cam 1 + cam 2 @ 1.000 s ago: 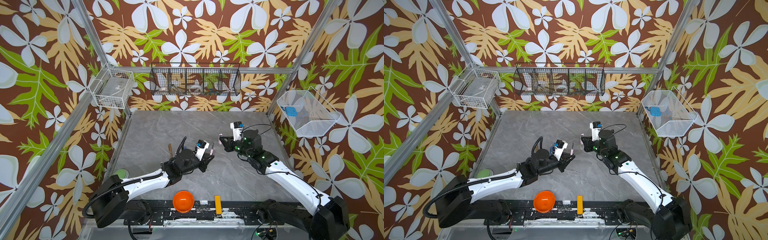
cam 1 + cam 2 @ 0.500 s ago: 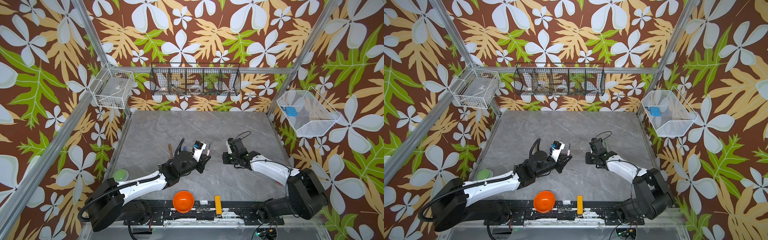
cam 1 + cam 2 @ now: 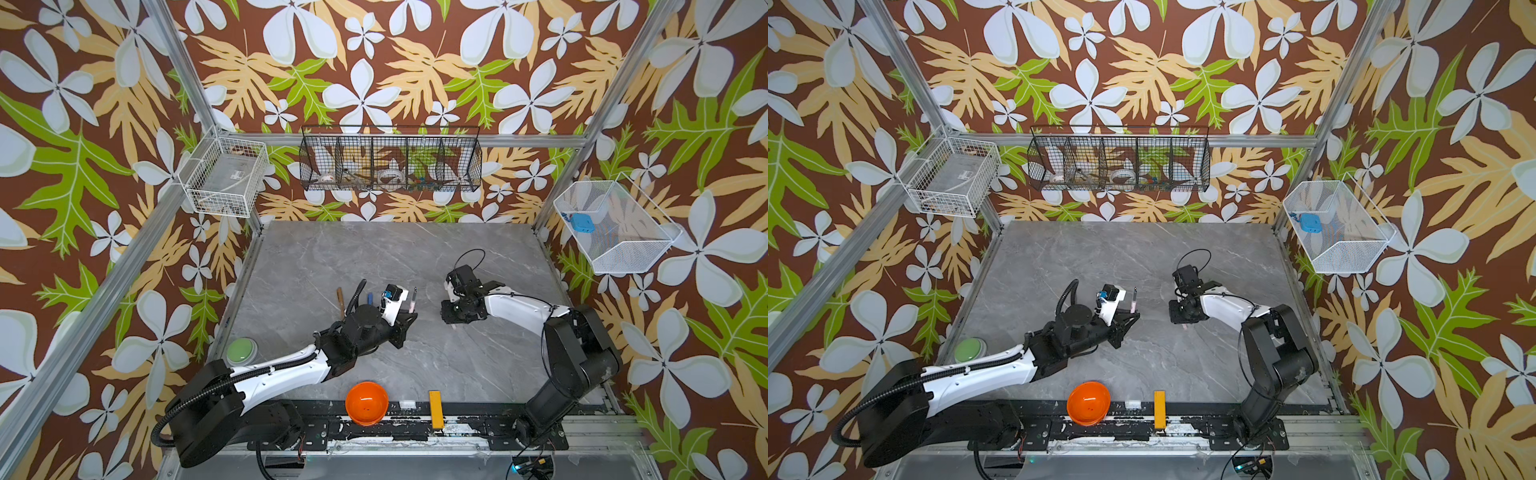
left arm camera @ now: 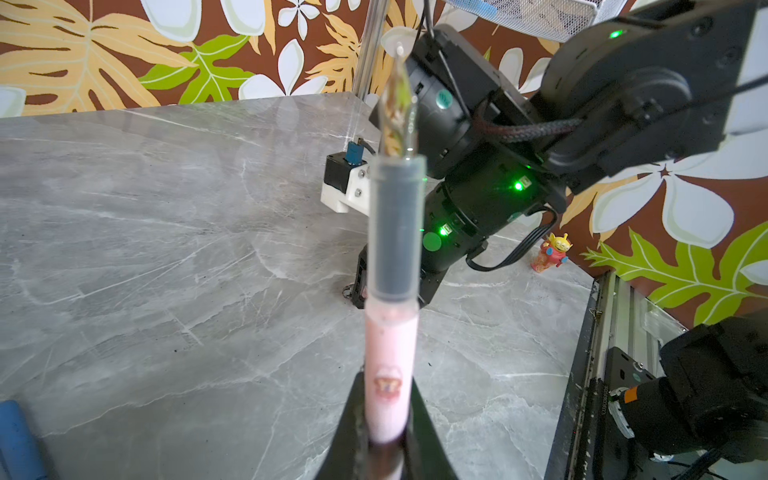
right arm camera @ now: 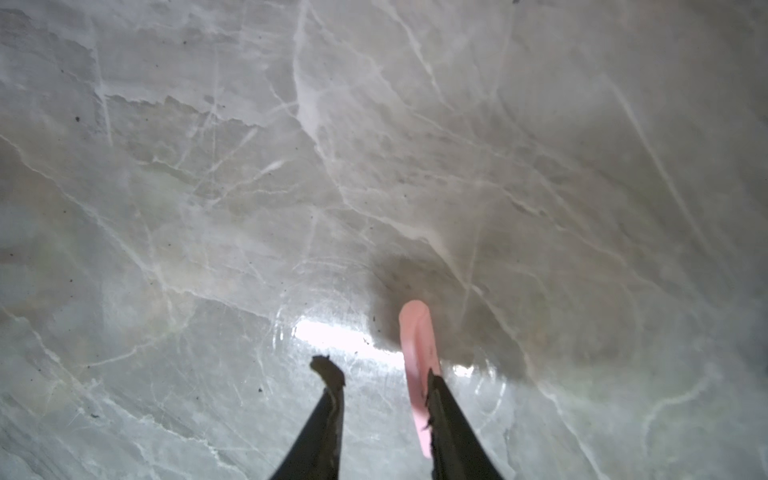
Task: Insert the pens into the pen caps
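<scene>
My left gripper (image 4: 386,419) is shut on the lower end of a pink pen (image 4: 392,266), which stands upright with its clear grip section and metal tip on top. Both top views show that pink pen (image 3: 412,302) (image 3: 1133,302) above the left gripper (image 3: 407,319). My right gripper (image 5: 380,374) hangs low over the grey table (image 5: 208,166) with its jaws apart. A pink pen cap (image 5: 415,349) lies on the table between them, against the inner side of one finger. A brown pen (image 3: 340,300) and a blue pen (image 3: 369,298) lie beyond the left arm.
An orange bowl (image 3: 367,403) and a yellow bar (image 3: 435,409) sit at the front edge, and a green button (image 3: 242,351) at the front left. A small red toy figure (image 4: 550,251) stands near the table's right side. Wire baskets hang on the walls.
The right arm came down from beside the pink pen to the table surface, and its jaws have just parted around the pink cap. The left gripper with the pen barely moved.
</scene>
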Controlling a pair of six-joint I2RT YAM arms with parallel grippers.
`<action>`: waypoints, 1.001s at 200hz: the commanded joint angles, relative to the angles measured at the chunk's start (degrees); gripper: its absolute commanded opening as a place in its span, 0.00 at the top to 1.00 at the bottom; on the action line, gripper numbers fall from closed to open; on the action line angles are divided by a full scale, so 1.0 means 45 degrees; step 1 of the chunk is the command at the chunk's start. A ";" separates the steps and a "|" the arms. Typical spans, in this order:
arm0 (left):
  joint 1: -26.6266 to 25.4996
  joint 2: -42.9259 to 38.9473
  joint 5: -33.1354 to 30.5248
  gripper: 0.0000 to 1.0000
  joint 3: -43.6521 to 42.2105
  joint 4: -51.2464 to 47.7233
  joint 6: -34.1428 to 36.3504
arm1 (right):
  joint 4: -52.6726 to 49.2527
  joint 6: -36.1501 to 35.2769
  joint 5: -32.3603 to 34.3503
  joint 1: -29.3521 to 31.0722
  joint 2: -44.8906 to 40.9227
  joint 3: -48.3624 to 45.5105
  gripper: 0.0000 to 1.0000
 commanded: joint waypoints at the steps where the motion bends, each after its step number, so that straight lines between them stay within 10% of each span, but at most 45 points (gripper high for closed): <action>1: -0.0004 -0.0059 -0.0158 1.00 -0.0052 0.0232 0.0126 | -0.1611 -0.0835 -0.0247 0.0010 0.0523 0.0664 0.60; 129: -0.0004 -0.0068 -0.0238 1.00 0.0015 0.0071 0.0196 | -0.3099 -0.3047 0.0265 0.0254 0.3028 0.2586 0.57; 200: -0.0004 0.0028 -0.0140 1.00 0.0107 0.0125 0.0264 | -0.2948 -0.3176 0.0689 0.0382 0.3293 0.2219 0.75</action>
